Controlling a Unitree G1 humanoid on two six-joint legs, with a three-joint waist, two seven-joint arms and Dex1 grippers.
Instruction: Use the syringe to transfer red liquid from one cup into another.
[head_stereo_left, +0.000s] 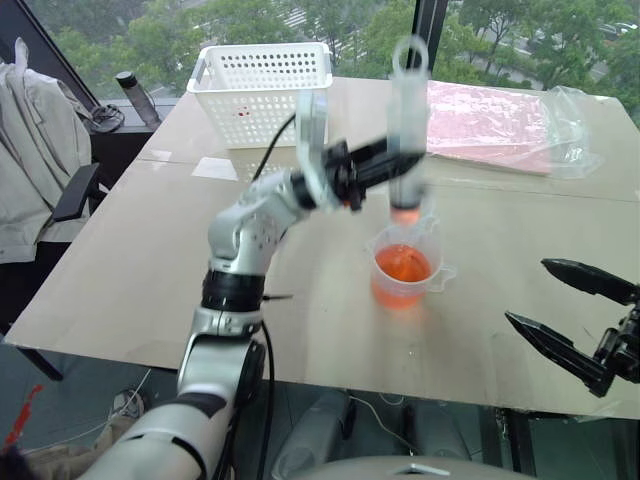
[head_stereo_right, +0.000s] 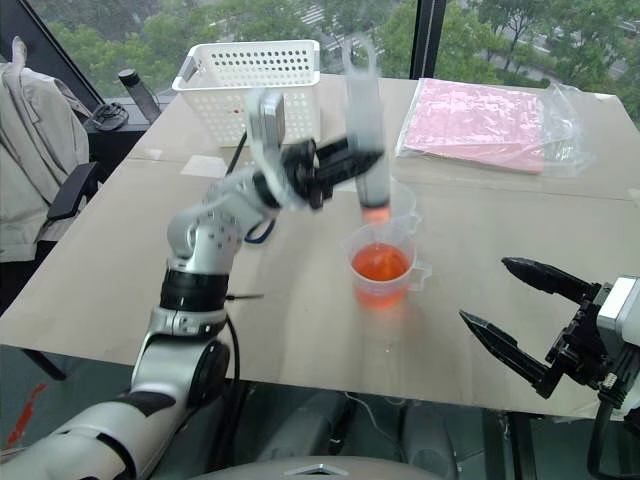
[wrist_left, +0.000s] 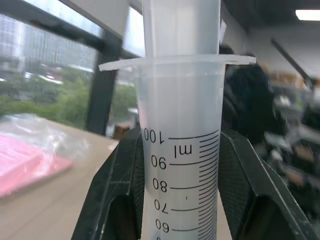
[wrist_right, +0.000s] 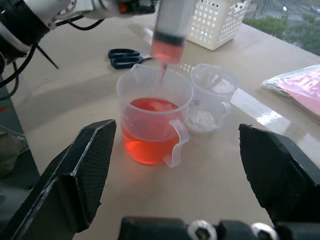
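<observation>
Your left gripper (wrist_left: 180, 200) pinched the syringe (wrist_left: 182, 125) upright over the handled cup (wrist_right: 155, 120) of red liquid (wrist_right: 148, 132); its scale read "ml", 100 down to 60. The smaller cup (wrist_right: 214, 82) probably touched it behind. Your right gripper (head_stereo_right: 520, 305) hung spread wide nearby.

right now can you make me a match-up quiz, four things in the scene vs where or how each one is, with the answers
Things:
1. syringe
2. handled measuring cup
3. right hand
4. white basket

States:
A. open, holding nothing
B. at the table's far side
C. upright in the left hand, a little red liquid at its bottom
D. holds red liquid, right below the syringe tip

Pairs: 1-C, 2-D, 3-A, 4-B
</observation>
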